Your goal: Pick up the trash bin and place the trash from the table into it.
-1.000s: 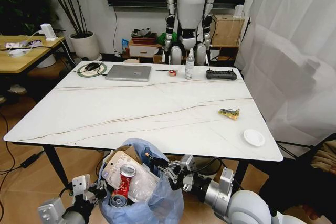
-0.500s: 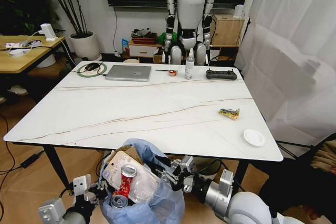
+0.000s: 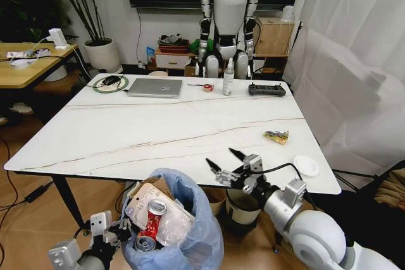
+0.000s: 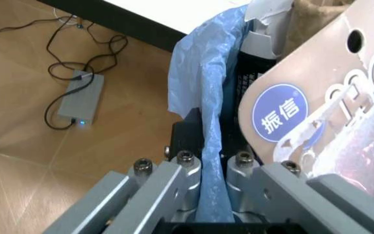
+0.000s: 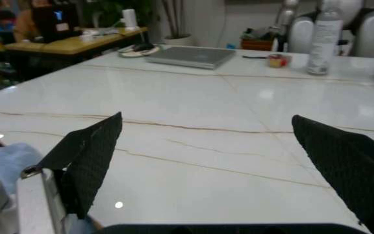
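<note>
Trash bin sits just below the near edge of the tabletop, stuffed with a crushed red can, cardboard and plastic packaging. Left gripper has its fingers pinched tight on the blue bag at the bin's left rim. Right gripper hovers over the near edge, fingers spread wide, nothing in them. A yellow-green snack wrapper and a white lid lie near the tabletop's right edge.
</note>
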